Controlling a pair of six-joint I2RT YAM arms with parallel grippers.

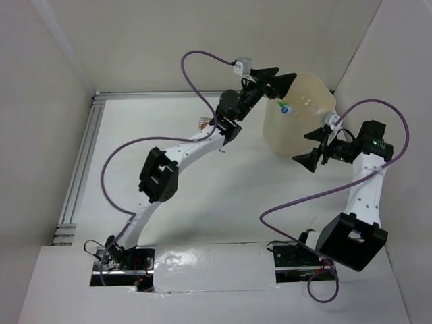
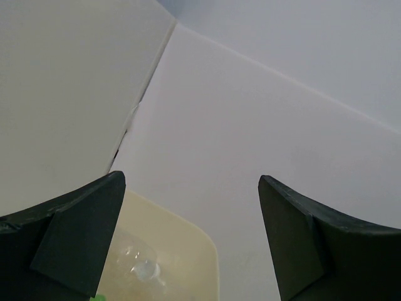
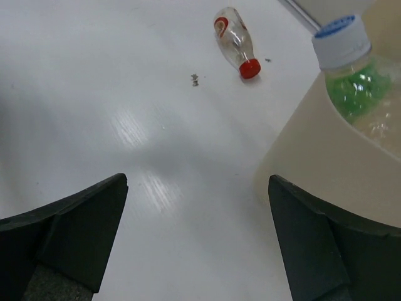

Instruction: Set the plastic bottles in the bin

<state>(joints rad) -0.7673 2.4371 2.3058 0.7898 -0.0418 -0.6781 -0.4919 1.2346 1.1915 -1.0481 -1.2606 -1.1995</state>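
Observation:
The cream bin (image 1: 307,125) stands at the far right of the table. A bottle with a green label and blue-white cap (image 1: 286,108) sticks up inside it; it also shows in the right wrist view (image 3: 343,56). My left gripper (image 1: 278,81) is open and empty above the bin's far-left rim (image 2: 194,235), where a clear bottle (image 2: 141,268) lies inside. My right gripper (image 1: 302,148) is open and empty, high above the table beside the bin's near wall (image 3: 319,157). A clear bottle with a red cap (image 3: 233,41) lies on the table, partly hidden behind the left arm in the top view (image 1: 202,123).
White enclosure walls close in the table at the back and both sides. An aluminium rail (image 1: 81,169) runs along the left edge. Purple cables (image 1: 297,199) loop off both arms.

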